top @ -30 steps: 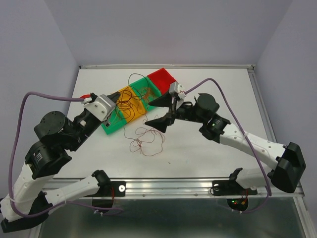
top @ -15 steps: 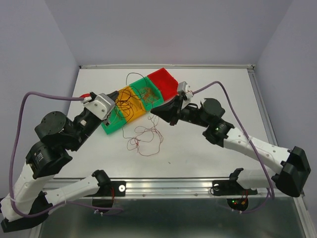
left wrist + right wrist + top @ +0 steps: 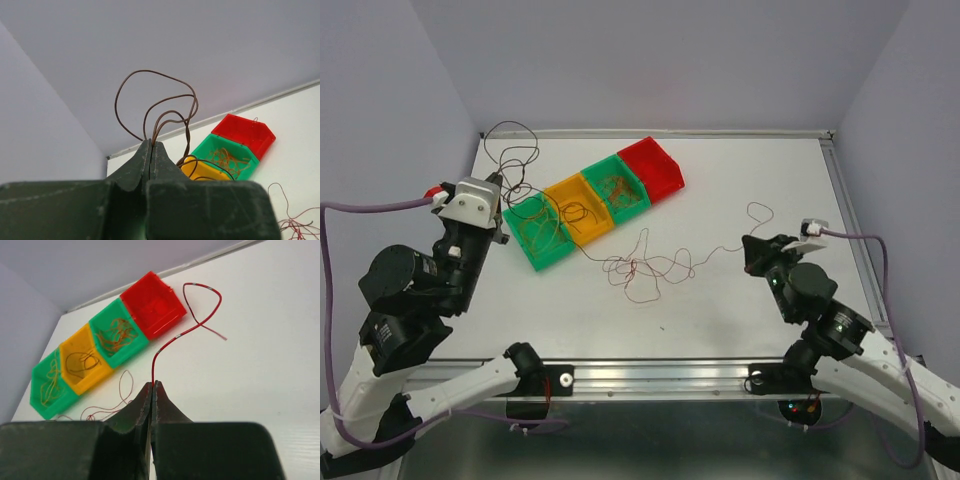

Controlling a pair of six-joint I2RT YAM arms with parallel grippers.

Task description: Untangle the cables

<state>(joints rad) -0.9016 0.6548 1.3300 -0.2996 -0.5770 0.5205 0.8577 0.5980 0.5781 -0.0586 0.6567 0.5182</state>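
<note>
A second ago both my arms crowded over the bins; now they are drawn well apart. My right gripper (image 3: 152,386), wide a moment back, has pinched shut on a red wire (image 3: 172,340) and hauled it rightward, so that strand trails from the loose tangle (image 3: 645,268) on the table (image 3: 750,170). My left gripper (image 3: 151,146) is clamped on dark brown wire (image 3: 165,107), raised at far left; its other end seems to run into the tangle. I judge the strands are separating, the knot not yet free

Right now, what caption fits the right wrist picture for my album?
Shut right gripper pinching a red wire, with four coloured bins beyond.
</note>
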